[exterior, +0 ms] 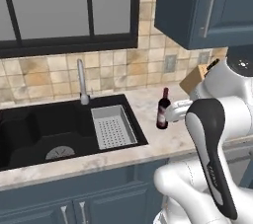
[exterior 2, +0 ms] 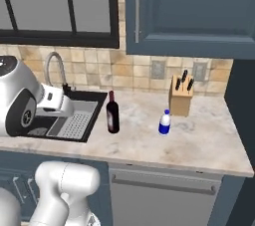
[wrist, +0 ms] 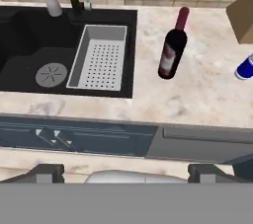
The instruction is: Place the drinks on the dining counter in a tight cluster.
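A dark wine bottle (exterior: 163, 112) (exterior 2: 113, 115) (wrist: 172, 50) with a red top stands upright on the marble sink counter (exterior 2: 199, 140), just right of the sink. A small blue-labelled bottle (exterior 2: 165, 123) (wrist: 244, 67) with a blue cap stands further right, near the knife block. My gripper (wrist: 126, 173) is open and holds nothing. It hangs in front of the counter, well short of the wine bottle. In the hand view the wine bottle lies ahead and slightly right of centre. The dining counter is out of view.
A black sink (exterior: 44, 129) with a grey drain rack (exterior: 112, 127) and a faucet (exterior: 82, 82) lies left of the bottles. A wooden knife block (exterior 2: 181, 98) stands against the tiled wall. Blue wall cabinets (exterior 2: 189, 11) hang above the counter.
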Motion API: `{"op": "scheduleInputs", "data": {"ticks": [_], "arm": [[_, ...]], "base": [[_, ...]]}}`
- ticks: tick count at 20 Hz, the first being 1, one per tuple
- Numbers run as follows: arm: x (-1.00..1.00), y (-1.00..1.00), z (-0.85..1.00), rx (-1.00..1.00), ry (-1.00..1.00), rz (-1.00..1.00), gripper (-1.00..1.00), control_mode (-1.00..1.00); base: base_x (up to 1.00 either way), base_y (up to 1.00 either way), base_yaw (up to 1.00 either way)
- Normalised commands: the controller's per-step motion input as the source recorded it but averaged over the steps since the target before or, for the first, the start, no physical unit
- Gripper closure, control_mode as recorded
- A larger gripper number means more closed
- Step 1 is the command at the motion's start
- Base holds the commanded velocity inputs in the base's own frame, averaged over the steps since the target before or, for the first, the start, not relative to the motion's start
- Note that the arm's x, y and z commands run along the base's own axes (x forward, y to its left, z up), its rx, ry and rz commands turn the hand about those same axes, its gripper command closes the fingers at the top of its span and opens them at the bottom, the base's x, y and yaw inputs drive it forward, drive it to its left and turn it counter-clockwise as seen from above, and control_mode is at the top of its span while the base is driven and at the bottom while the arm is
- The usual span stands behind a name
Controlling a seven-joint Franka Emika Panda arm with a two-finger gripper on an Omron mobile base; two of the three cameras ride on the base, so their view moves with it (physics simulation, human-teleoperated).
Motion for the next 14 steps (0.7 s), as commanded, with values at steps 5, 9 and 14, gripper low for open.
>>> {"op": "scheduleInputs", "data": {"ticks": [5, 9, 14], "arm": [[0.0, 0.0, 0.0, 0.0, 0.0, 0.0, -1.0, 1.0], [0.0, 0.0, 0.0, 0.0, 0.0, 0.0, -1.0, 1.0], [0.0, 0.0, 0.0, 0.0, 0.0, 0.0, -1.0, 1.0]], "base": [[0.42, -0.21, -0.26], [0.31, -0.33, -0.4], [0.64, -0.03, -0.24]]}}
